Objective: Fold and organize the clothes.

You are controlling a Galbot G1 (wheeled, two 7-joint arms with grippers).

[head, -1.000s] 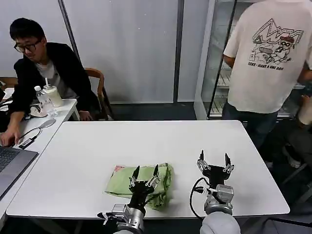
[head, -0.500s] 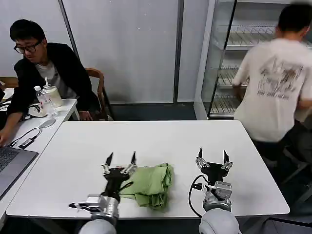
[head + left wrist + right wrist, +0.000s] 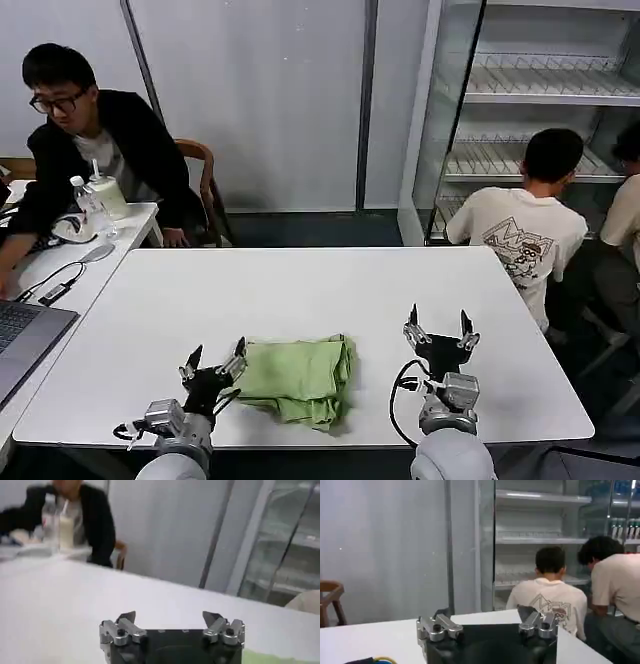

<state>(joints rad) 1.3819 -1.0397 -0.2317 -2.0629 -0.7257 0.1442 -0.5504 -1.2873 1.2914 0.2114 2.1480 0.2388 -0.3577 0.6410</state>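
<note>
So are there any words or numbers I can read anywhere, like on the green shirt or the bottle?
None can be read.
Green T-shirt: folded, plain side up, no print showing.
Crouching person's beige shirt: a printed graphic, too small to read.
Water bottle on the side desk: label too small to read.
Both grippers, left and right: no markings visible.

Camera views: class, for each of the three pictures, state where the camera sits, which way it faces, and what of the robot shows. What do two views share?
Head view: on the robot's head, facing forward and down at the white table, folded T-shirt, left gripper and right gripper, both open.
Left wrist view: over its gripper across the table.
Right wrist view: over its gripper toward the shelves.
Shared: the table.
</note>
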